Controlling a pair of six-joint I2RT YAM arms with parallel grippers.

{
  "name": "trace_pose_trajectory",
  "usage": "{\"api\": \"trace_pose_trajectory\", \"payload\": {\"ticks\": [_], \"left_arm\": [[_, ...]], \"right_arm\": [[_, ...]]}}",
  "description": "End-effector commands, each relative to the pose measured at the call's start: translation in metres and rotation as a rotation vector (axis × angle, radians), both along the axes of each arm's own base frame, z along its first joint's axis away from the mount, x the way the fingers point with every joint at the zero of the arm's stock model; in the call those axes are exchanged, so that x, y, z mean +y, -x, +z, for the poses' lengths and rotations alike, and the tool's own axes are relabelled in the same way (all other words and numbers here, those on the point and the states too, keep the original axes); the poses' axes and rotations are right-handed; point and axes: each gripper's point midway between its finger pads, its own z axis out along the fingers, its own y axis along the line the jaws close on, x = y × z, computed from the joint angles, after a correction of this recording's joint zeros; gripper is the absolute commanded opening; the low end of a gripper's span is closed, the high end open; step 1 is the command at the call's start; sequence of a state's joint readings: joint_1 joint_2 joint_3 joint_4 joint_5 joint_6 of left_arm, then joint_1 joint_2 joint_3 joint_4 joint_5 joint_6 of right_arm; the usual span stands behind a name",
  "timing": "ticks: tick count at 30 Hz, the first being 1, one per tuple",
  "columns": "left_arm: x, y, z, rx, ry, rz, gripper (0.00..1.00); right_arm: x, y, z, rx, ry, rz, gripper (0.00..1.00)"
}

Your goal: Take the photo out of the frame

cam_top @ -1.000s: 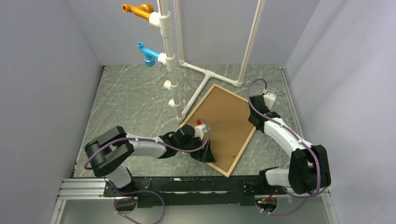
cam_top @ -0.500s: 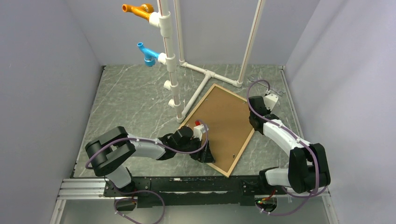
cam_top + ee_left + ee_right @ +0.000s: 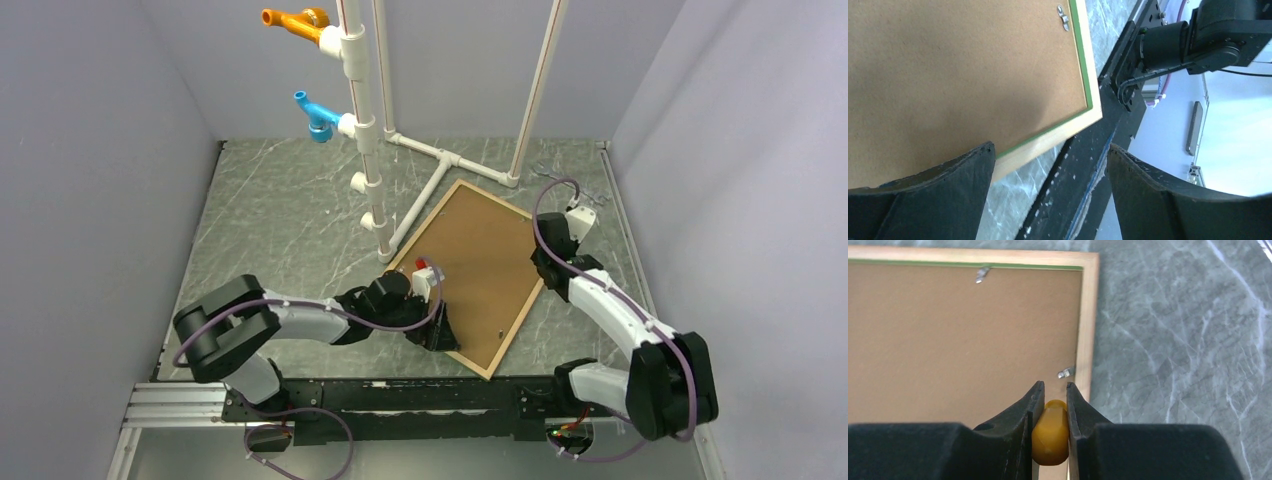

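The frame (image 3: 518, 318) lies face down on the table, its pale wood rail with a green inner edge around the brown backing board (image 3: 480, 255). The photo is hidden under the board. My left gripper (image 3: 441, 335) is open over the frame's near corner; one finger (image 3: 943, 190) lies over the board (image 3: 958, 70) and the rail (image 3: 1058, 132) passes between the jaws. My right gripper (image 3: 546, 262) is at the frame's right rail (image 3: 1089, 330), shut on a small yellow rounded thing (image 3: 1050, 432), just short of a metal tab (image 3: 1065, 373).
A white pipe stand (image 3: 372, 130) with an orange peg (image 3: 295, 20) and a blue peg (image 3: 315, 112) rises at the back, its base pipes (image 3: 440, 160) close to the frame's far corner. Small metal parts (image 3: 560, 170) lie back right. A black rail (image 3: 400, 400) runs along the near edge.
My right wrist has shifted a little to the right and toward the front beside the frame's right rail. The left arm and the frame have barely moved.
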State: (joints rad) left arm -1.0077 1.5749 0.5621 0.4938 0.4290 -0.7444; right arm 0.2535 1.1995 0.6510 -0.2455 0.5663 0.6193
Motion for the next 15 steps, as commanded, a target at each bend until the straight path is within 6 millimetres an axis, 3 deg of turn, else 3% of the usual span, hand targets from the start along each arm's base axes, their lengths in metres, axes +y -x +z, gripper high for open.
{"api": "trace_pose_trajectory", "payload": {"ticks": [1,3,5,8,12,15], "left_arm": [[0.006,0.003,0.032,-0.098,0.039,-0.038,0.87],[0.008,-0.003,0.052,-0.168,0.057,-0.03,0.88],[0.013,-0.011,0.069,-0.242,0.062,0.003,0.88],[0.031,-0.029,0.087,-0.339,0.032,0.117,0.87],[0.059,-0.041,0.095,-0.409,-0.005,0.24,0.92],[0.068,-0.039,0.092,-0.422,-0.026,0.243,0.94]], "right_arm": [[0.025,-0.005,0.049,-0.069,-0.035,0.182,0.0],[0.054,-0.008,0.064,-0.066,-0.09,0.37,0.0],[0.099,-0.001,0.07,-0.024,-0.212,0.612,0.0],[0.167,0.031,0.084,0.011,-0.488,0.961,0.0],[0.209,0.069,0.099,-0.006,-0.712,1.114,0.0],[0.231,0.088,0.107,-0.02,-0.809,1.163,0.0]]}}
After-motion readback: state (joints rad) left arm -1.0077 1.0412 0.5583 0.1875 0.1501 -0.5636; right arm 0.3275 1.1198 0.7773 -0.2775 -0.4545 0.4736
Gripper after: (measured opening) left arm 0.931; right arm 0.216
